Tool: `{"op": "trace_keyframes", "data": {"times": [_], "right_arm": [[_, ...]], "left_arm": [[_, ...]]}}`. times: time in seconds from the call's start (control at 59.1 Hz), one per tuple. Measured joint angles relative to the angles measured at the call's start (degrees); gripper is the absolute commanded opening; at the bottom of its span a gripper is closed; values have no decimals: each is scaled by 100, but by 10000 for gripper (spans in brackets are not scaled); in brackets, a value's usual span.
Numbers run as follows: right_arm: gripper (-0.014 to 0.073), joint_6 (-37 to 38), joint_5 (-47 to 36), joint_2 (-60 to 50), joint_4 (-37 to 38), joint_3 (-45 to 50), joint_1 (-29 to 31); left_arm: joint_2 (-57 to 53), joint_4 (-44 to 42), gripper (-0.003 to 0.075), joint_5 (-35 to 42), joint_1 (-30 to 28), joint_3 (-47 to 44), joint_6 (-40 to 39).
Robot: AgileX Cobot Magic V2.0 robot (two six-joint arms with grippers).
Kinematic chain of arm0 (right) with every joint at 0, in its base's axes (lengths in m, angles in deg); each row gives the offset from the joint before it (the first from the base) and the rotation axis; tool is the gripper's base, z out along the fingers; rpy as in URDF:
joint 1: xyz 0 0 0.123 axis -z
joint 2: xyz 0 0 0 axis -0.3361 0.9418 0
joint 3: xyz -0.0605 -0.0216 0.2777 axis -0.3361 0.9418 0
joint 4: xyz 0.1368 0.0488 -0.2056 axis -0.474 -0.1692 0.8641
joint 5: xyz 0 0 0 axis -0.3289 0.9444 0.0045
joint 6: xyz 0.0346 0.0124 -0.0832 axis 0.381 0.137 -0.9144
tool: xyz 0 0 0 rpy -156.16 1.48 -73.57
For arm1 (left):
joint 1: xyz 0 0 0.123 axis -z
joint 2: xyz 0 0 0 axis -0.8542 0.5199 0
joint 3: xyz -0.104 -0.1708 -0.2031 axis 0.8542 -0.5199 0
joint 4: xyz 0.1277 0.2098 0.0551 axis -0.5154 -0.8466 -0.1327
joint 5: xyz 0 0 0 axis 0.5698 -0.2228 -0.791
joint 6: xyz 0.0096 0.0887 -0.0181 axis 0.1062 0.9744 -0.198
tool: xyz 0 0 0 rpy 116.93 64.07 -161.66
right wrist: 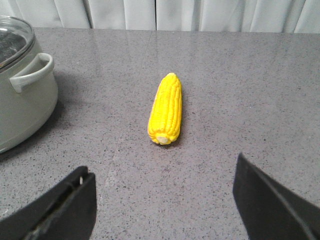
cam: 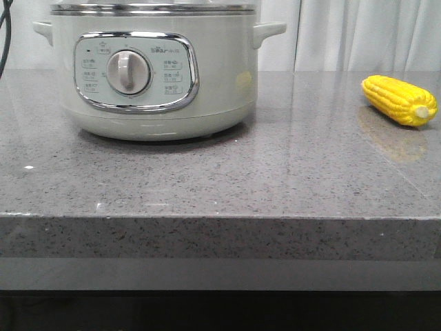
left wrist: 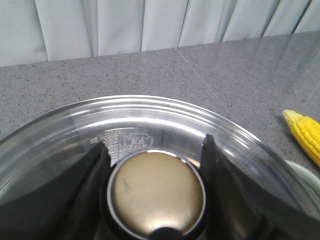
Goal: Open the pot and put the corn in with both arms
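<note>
Cut off and unreadable around the pot

The pot (cam: 155,76) loses its lid past the front view's top edge; its panel labels beside the dial (cam: 128,72) are too small to read; neither gripper appears there.

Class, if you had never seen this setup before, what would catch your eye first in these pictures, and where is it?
The bright yellow corn stands out first, lying alone on the grey stone table to the right. Next comes the big pale pot at the left, lid on. In the wrist views, the left gripper straddles the lid's knob, and the right gripper is open near the corn.
</note>
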Motion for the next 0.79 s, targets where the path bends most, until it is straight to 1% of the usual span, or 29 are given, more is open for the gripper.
{"op": "trace_keyframes", "data": {"times": [0.068,0.44,0.676,0.795], "right_arm": [[581,0,0,0,0,0,0],[581,0,0,0,0,0,0],[581,0,9,0,0,0,0],[581,0,76,0,0,0,0]], "left_arm": [[0,7,237,0,0,0,10],[-181,41,237,-92,-7,-22,22],[-1067,-42,237,-389,-7,-41,22],[-1640,-307,237,-796,-7,-41,22]]}}
